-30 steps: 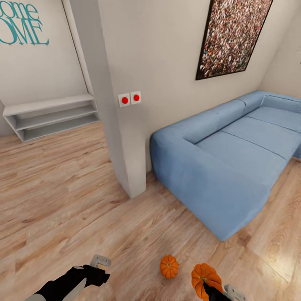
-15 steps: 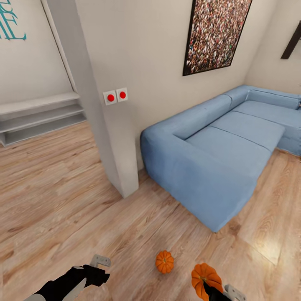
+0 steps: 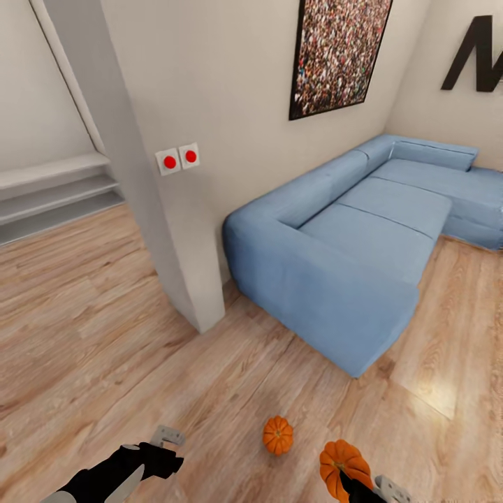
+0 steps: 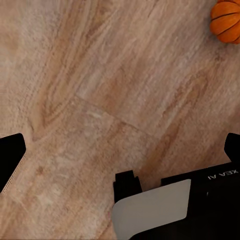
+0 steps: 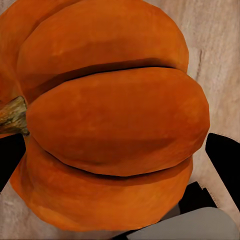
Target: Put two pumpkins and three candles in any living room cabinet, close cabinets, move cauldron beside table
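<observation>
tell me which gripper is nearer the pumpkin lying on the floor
Right. The right gripper, holding another pumpkin, is just beside the floor pumpkin; the left gripper sits farther off.

- A pumpkin [image 3: 278, 434] lies on the floor [image 3: 91, 328] at six o'clock in the head view.
- A second pumpkin [image 3: 342, 467] sits at five o'clock, in the right gripper [image 3: 360, 483], just beside the first.
- The left gripper [image 3: 164, 450] hangs at seven o'clock.
- The sofa [image 3: 363, 237] stands at three o'clock, along the wall [image 3: 237, 91].
- The shelf unit [image 3: 49, 195] is at nine o'clock, beyond the wall's end.
</observation>
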Robot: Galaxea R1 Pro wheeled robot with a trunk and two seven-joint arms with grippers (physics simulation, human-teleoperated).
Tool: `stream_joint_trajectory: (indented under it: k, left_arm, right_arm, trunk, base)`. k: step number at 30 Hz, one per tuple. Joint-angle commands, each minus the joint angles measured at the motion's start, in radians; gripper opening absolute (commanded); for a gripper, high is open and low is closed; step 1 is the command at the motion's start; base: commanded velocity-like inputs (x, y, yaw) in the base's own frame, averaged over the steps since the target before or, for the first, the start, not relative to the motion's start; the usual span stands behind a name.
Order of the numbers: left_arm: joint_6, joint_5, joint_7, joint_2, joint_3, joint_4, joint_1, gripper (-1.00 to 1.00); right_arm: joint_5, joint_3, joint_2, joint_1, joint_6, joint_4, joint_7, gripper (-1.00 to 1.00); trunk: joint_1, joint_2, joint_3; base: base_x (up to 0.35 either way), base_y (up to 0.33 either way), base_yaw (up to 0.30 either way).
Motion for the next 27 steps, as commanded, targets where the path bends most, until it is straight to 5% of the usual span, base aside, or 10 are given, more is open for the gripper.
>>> stream_joint_trajectory:
  k: [1, 27]
  left_arm:
    - [0.003, 0.004, 0.0, 0.001, -0.004, -0.002, -0.001, 1.0]
    - [0.003, 0.004, 0.0, 0.001, -0.004, -0.002, -0.001, 1.0]
  right_arm:
    - [-0.011, 0.007, 0.0, -0.001, -0.004, 0.002, 0.004, -1.0]
    - [-0.011, 0.009, 0.001, -0.001, 0.016, 0.002, 0.003, -1.0]
  trunk:
    - [0.0, -0.001, -0.002]
    - [0.0, -0.001, -0.036]
  base:
    - [0.115, 0.08, -0.178]
    - [0.034, 0.005, -0.178]
